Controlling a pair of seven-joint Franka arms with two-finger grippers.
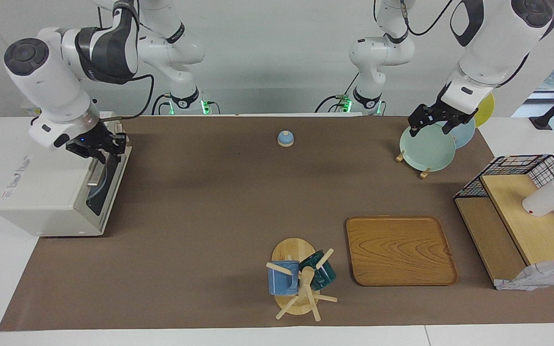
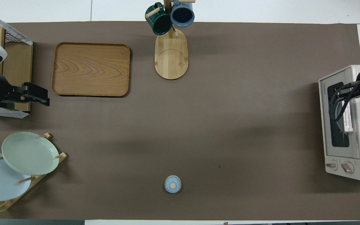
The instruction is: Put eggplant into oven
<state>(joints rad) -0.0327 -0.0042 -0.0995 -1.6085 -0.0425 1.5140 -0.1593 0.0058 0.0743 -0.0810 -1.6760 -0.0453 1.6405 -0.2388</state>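
eggplant: not in view, maybe inside oven at right arm's end, door shut | handling: likely light, firm, slick; grip mid-body | right gripper over door top, jaws unreadable | left gripper spread wide, waiting over plates

I work in a robot lab: my two arms sit bolted by a papered table, kitchenware staged, bare white walls.
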